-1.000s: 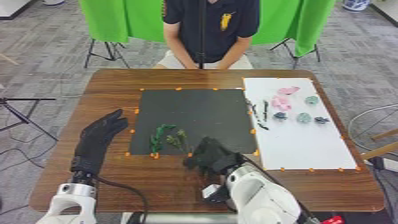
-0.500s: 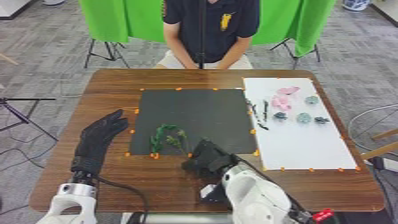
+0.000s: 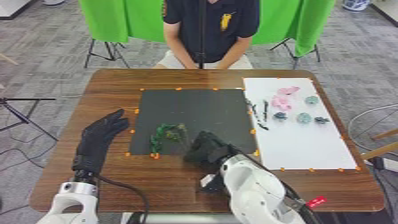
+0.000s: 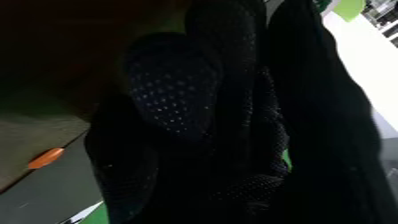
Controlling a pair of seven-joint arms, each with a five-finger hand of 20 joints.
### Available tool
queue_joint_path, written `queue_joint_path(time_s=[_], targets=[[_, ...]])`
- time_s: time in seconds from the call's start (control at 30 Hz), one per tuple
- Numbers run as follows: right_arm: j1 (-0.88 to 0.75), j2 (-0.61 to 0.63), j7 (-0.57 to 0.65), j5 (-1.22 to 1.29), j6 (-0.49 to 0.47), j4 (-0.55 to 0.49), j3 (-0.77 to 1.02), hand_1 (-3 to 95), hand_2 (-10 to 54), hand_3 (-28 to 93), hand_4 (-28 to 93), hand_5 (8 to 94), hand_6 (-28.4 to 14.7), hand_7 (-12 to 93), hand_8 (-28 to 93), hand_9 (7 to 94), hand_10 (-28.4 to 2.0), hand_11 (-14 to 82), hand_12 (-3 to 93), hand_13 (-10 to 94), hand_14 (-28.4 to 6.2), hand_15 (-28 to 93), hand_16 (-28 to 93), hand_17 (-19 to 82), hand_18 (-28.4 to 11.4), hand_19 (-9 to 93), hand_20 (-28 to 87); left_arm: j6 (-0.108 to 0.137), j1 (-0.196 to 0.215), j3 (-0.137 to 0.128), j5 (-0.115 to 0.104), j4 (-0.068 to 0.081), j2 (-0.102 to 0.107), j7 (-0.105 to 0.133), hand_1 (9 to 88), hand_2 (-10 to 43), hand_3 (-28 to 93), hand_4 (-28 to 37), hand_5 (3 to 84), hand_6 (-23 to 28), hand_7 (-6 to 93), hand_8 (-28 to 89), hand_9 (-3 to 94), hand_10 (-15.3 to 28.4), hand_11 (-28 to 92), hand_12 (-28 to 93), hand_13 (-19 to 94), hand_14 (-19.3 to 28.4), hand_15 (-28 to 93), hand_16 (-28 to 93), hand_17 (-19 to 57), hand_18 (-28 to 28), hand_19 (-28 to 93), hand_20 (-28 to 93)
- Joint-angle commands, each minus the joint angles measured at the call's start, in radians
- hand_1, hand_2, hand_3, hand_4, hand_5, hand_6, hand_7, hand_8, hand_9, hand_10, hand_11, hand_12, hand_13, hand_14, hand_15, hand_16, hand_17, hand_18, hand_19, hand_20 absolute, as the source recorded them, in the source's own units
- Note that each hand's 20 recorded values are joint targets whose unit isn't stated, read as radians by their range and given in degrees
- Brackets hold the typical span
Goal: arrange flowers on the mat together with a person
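Early stage. Green vine (image 3: pixel 157 141) lies near-left on black mat (image 3: pixel 192 108); right hand (image 3: pixel 210 150), at near edge, apparently pinches leafy sprig (image 3: pixel 182 132) beside it. Left hand (image 3: pixel 104 129) straight-fingered, left of mat. Remaining, on white sheet (image 3: pixel 311 147) at right: pink flowers (image 3: pixel 282 103), succulents (image 3: pixel 304 118), dark twigs (image 3: pixel 260 118).

Green sprigs (image 3: pixel 157 140) blur together on the dark mat (image 3: pixel 200 107) in the head view, their leaves too small to tell apart. In the right wrist view, the right hand (image 3: pixel 209 150), cut off by the bottom edge, hides most of an unidentifiable green piece (image 4: pixel 286 159).
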Motion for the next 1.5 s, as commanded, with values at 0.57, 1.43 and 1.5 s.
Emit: queue_joint_path(time_s=[0.57,1.43,1.5], targets=[[-0.089,0.029,-0.143,0.353,0.196,-0.166,0.241,52.1,-9.5,56,-16,85.6,-6.0,12,9,92.3,-14.8,29.3,21.4,94,-6.0,52,25,69,-12.2,93,41,-0.031,-0.001,0.001,0.007,0.014,-0.016,0.001,24.8,-1.7,62,-19.3,46.7,6.4,8.1,-5,45.6,16.0,15,14,36,18.3,12,3,3.3,13.1,11,16],[-0.381,-0.097,-0.748,1.044,0.201,-0.08,0.611,4.4,-2.5,80,-20,36.4,-0.3,8,-8,37.3,-14.0,3.3,9.7,26,-10.5,6,10,15,-10.7,1,22,-0.022,-0.033,0.032,0.023,0.029,-0.034,0.027,24.6,-2.1,64,-20.5,46.3,5.2,10.2,-6,46.4,14.0,16,13,37,17.3,11,3,4.1,12.8,9,17],[-0.387,-0.103,-0.748,1.053,0.202,-0.081,0.613,4.3,-2.5,80,-20,37.4,-0.3,8,-8,38.2,-14.2,3.6,9.7,27,-10.3,6,10,15,-10.6,1,22,-0.022,-0.031,0.03,0.018,0.03,-0.029,0.025,24.6,-2.1,64,-20.5,46.3,5.2,10.3,-6,46.4,14.0,16,13,37,17.2,11,3,4.2,12.8,9,17]])
